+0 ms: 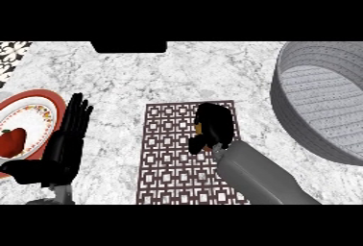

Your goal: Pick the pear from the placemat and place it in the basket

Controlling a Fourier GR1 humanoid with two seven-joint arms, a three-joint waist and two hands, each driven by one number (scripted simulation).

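A dark red patterned placemat (170, 158) lies on the marble counter at the centre. My right hand (215, 125) is over its upper right part, fingers curled round the pear (200, 129); only a small brownish sliver of the fruit shows at the hand's left side. The grey basket (312, 96) stands at the right edge, apart from the hand. My left hand (67, 139) rests open at the left, fingers straight and pointing up, beside a plate.
A red-rimmed plate (39, 103) with a red fruit (13, 140) on it sits at the far left. A dark object (129, 46) is at the counter's back edge. A patterned tile corner (13, 50) shows at the top left.
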